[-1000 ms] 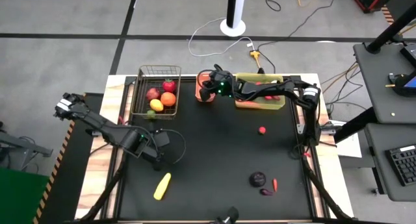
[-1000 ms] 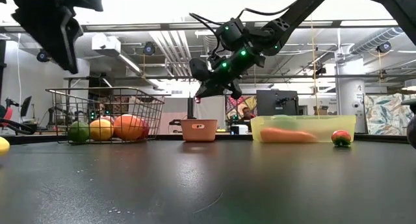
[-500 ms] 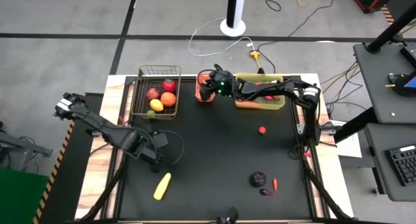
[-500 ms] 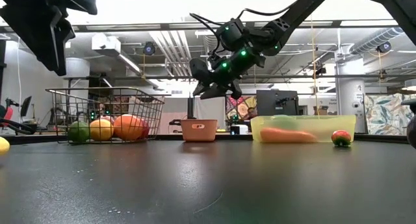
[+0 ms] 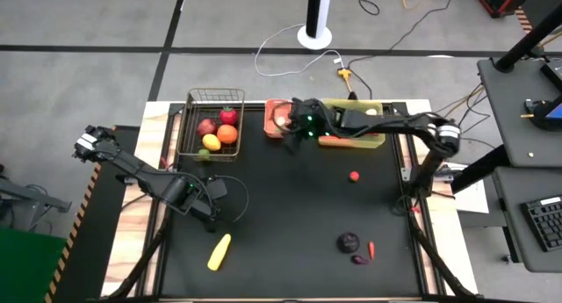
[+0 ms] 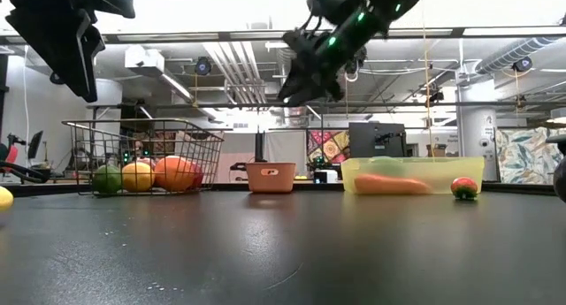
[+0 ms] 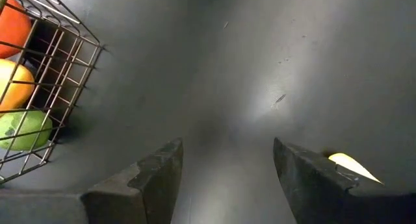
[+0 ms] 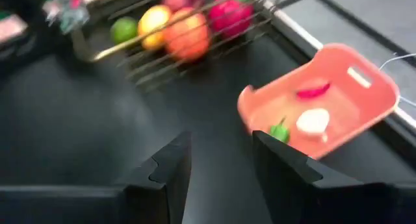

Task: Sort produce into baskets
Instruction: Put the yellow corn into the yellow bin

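Overhead, a black table with three containers along the far edge. Wire-mesh basket (image 5: 211,127) at far left, already filled with round fruit — a red apple (image 5: 206,126), a strawberry-like red piece (image 5: 228,116), an orange (image 5: 227,133), a yellow lemon (image 5: 212,142) and a green piece at its near corner. Small orange basket (image 5: 276,120) in the middle, holding a red chilli (image 8: 313,91), a small green piece (image 8: 279,131) and a pale round item. Yellow-green bin (image 5: 351,123) to its right, with a long orange carrot (image 6: 391,185) inside.

Right gripper (image 5: 294,132) raised above the table just beside the near edge of the orange basket, fingers spread apart, nothing between them. Left gripper (image 5: 211,217) raised well above the mat near the table's left side, fingers parted and empty, the corner of the wire basket close ahead of it.

Still loose on the mat: a yellow corn cob (image 5: 219,251) near the front left, a small red piece (image 5: 354,175) at centre right, and near the front right a dark round item (image 5: 349,242), a red chilli (image 5: 371,248) and a purple piece (image 5: 359,259).

Judged from the layout — well past halfway, about five pieces left to sort.
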Controlling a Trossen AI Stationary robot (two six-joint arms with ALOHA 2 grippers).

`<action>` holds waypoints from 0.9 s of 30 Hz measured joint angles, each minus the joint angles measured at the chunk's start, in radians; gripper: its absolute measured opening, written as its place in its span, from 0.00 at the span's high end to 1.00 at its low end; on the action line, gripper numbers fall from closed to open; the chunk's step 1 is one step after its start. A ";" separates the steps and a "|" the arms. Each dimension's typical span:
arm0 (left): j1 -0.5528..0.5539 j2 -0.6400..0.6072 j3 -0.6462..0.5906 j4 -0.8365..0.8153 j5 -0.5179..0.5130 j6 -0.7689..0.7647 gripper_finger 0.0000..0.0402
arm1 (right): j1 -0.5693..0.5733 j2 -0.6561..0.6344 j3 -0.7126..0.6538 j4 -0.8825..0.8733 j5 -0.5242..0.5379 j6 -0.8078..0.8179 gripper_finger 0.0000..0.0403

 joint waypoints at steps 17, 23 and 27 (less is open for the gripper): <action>-0.041 0.002 0.000 0.045 0.234 -0.466 0.45 | 0.242 -0.168 -0.004 -0.228 0.138 -0.023 0.51; -0.119 0.058 0.000 0.085 0.262 -0.681 0.45 | 0.268 -0.166 -0.005 -0.229 0.143 -0.044 0.45; -0.149 0.125 0.004 0.155 0.273 -0.744 0.44 | 0.272 -0.166 -0.005 -0.229 0.142 -0.063 0.42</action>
